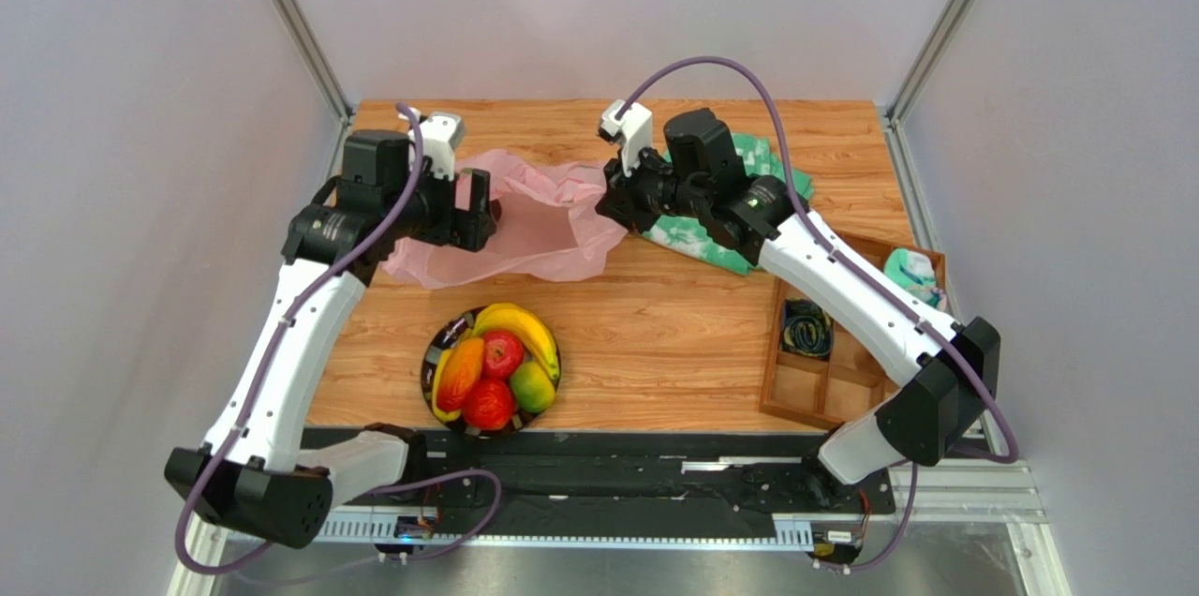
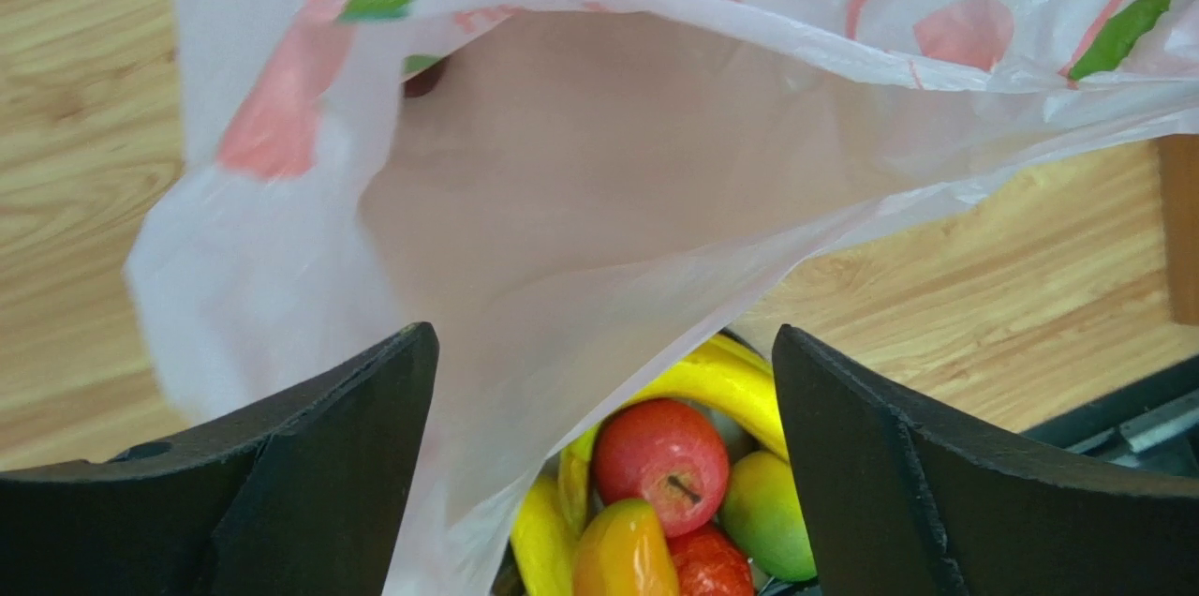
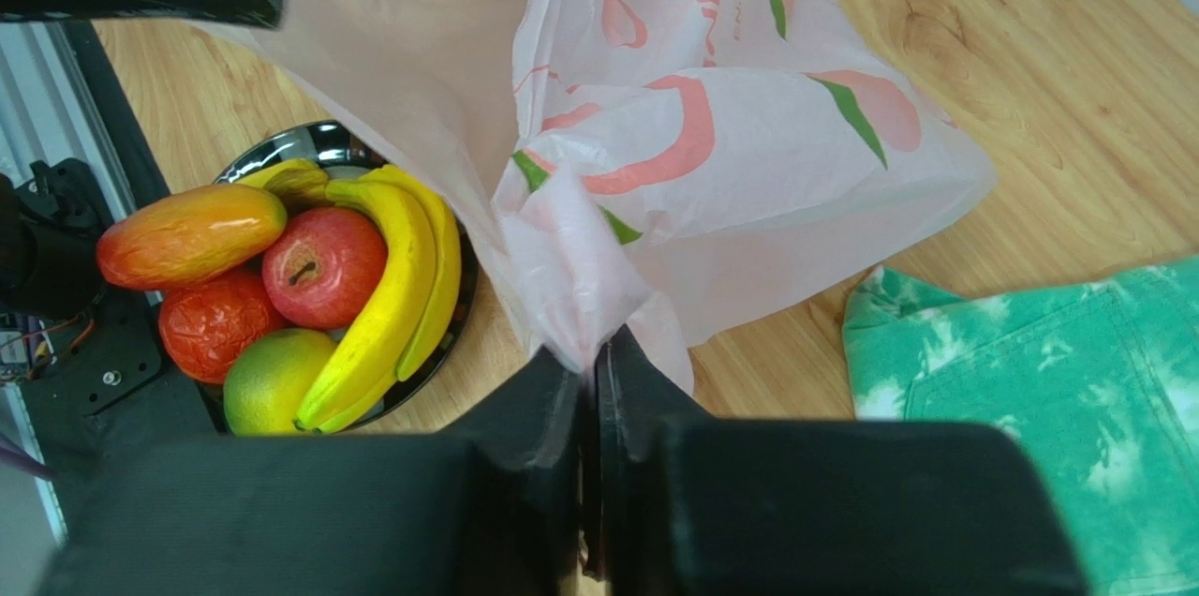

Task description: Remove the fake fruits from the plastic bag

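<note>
plastic bag (image 1: pixel 542 224) spans between the arms, long axis left to right. right gripper (image 3: pixel 591 357) clamped on a pinch of film. left gripper (image 2: pixel 603 338) wide, empty, facing the open mouth, nearer the interior. fake fruits (image 1: pixel 493 364) sit in bowl (image 3: pixel 303 139) towards the bases; dark shape (image 2: pixel 422 76) deep inside, unidentified

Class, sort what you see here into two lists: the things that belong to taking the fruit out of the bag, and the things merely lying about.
Belongs to the job:
plastic bag
fake fruits, in the dark bowl
right gripper, shut on the bag
left gripper, open

Lying about:
green-and-white cloth
wooden tray
</note>
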Action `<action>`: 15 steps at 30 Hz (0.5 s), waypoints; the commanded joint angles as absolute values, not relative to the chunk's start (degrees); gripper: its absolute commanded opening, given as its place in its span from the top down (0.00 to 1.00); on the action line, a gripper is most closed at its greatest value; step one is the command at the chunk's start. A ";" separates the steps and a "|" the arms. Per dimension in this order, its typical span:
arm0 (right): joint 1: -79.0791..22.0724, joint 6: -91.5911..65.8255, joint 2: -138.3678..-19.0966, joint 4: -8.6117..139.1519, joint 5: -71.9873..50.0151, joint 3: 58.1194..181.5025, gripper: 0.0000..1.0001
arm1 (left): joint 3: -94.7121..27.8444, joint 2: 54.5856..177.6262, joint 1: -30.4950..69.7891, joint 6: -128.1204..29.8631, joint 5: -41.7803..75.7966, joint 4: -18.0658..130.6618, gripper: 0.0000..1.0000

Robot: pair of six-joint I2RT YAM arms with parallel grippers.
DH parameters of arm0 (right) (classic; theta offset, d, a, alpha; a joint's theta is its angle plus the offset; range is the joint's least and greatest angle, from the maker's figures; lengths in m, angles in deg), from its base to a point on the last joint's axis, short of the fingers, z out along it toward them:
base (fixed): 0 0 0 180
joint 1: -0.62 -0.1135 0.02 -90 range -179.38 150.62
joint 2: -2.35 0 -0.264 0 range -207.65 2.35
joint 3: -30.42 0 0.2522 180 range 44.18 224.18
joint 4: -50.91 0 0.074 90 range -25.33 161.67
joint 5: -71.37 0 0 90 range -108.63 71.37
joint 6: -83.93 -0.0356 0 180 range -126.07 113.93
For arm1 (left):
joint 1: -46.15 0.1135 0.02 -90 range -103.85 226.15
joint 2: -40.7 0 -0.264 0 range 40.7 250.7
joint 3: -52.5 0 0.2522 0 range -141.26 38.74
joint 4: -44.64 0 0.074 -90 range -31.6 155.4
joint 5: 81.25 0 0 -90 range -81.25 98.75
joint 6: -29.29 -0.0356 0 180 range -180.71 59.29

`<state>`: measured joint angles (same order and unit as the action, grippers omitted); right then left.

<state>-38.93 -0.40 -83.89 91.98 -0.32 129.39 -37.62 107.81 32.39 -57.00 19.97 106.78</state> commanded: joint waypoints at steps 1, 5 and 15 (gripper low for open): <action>-38.49 1.75 -82.47 92.62 -2.54 129.08 0.80 | -36.86 104.24 32.35 -58.86 9.74 109.55 0.01; -38.49 2.37 -81.85 93.41 -2.45 130.22 0.60 | -35.01 105.21 32.44 -60.62 5.59 108.15 0.01; -39.80 3.17 -78.86 95.97 3.69 136.72 0.42 | -27.89 107.58 32.52 -59.22 6.45 106.05 0.14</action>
